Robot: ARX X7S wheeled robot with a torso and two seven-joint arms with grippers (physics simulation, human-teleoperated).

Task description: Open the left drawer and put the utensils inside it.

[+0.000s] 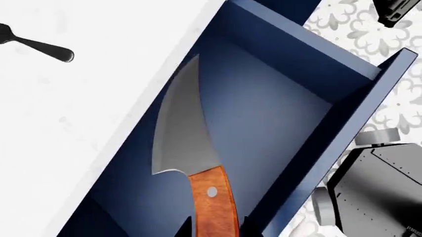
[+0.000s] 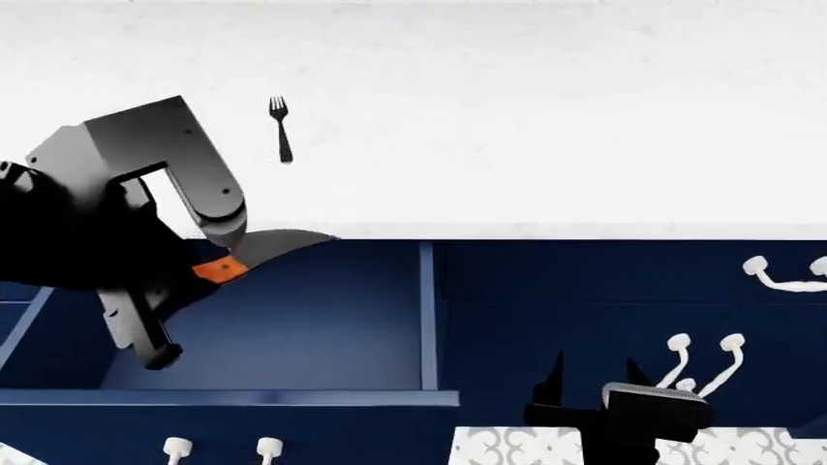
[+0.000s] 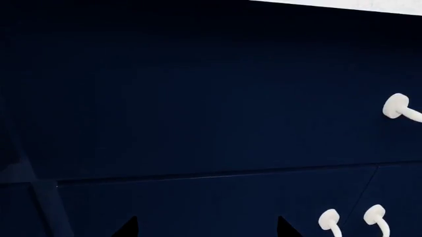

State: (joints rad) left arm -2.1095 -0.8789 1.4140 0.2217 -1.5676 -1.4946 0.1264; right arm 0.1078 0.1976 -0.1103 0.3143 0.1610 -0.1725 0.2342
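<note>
The left drawer (image 2: 323,329) stands pulled out below the white counter, its blue interior (image 1: 270,118) showing and its white handle (image 2: 220,449) on the front. My left gripper (image 2: 213,274) hangs over the drawer, shut on the orange handle of the knife (image 1: 212,195); the grey blade (image 2: 278,242) points toward the counter edge. The black fork (image 2: 279,128) lies on the counter behind the drawer, and its handle (image 1: 43,47) also shows in the left wrist view. My right gripper (image 2: 595,383) is open and holds nothing, in front of the navy cabinet fronts (image 3: 197,98).
The right drawer's white handle (image 2: 785,276) and the cabinet doors' vertical white handles (image 2: 704,356) sit to the right. The drawer's side wall (image 2: 427,310) separates it from the closed fronts. Patterned floor tiles (image 2: 517,448) lie below, and my right gripper (image 1: 376,187) is beside the drawer.
</note>
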